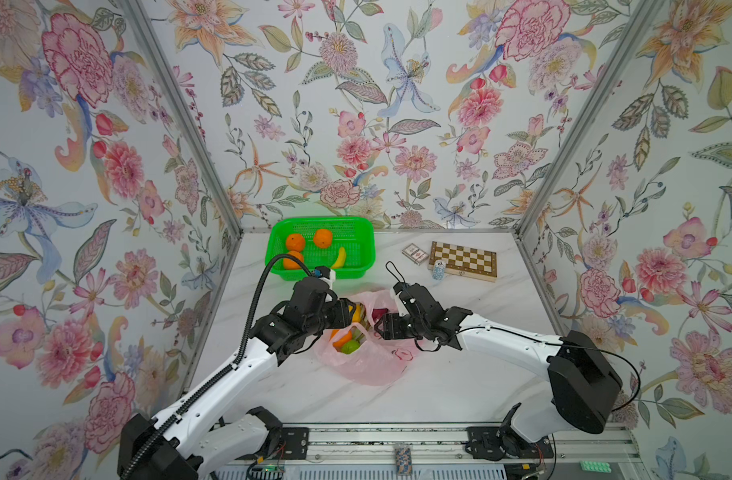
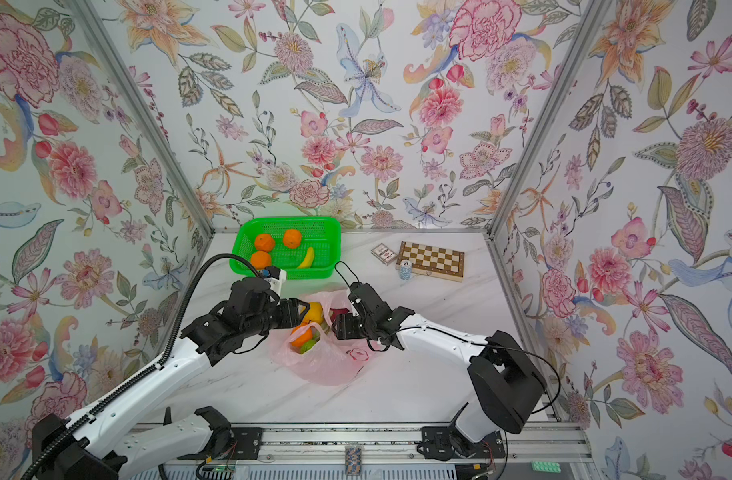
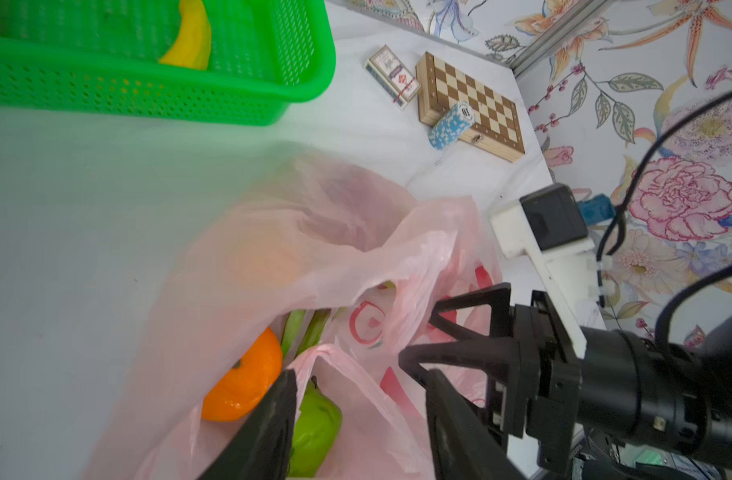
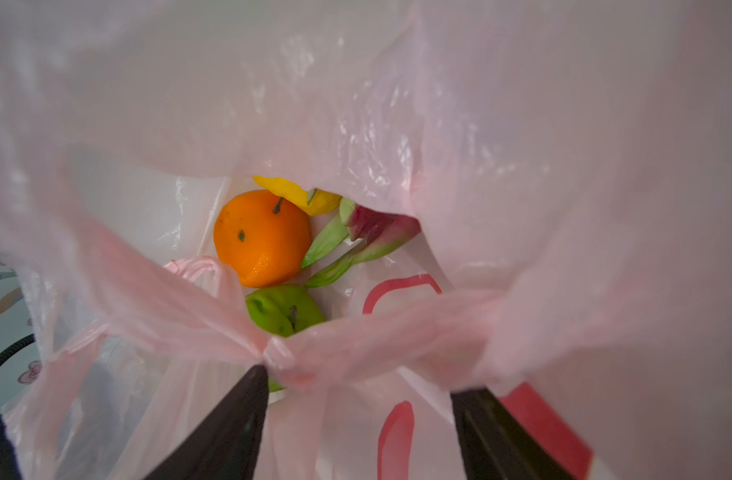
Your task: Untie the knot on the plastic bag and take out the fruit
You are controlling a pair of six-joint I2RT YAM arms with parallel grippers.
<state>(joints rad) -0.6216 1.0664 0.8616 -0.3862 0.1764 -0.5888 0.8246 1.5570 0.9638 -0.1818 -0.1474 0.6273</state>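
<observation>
The pink plastic bag lies mid-table with its mouth gaping between both arms. Inside show fruit: an orange, a green fruit, a yellow fruit and a red-magenta dragon fruit. Two handle strands meet in a bunched twist, the knot, right at one fingertip of my right gripper. That gripper is open, with bag film between its fingers. My left gripper is open at the mouth's left side, astride a pink handle loop, beside the orange.
A green basket at the back holds three oranges and a small banana. At the back right lie a chessboard, a card box and a stack of blue chips. Flowered walls close three sides.
</observation>
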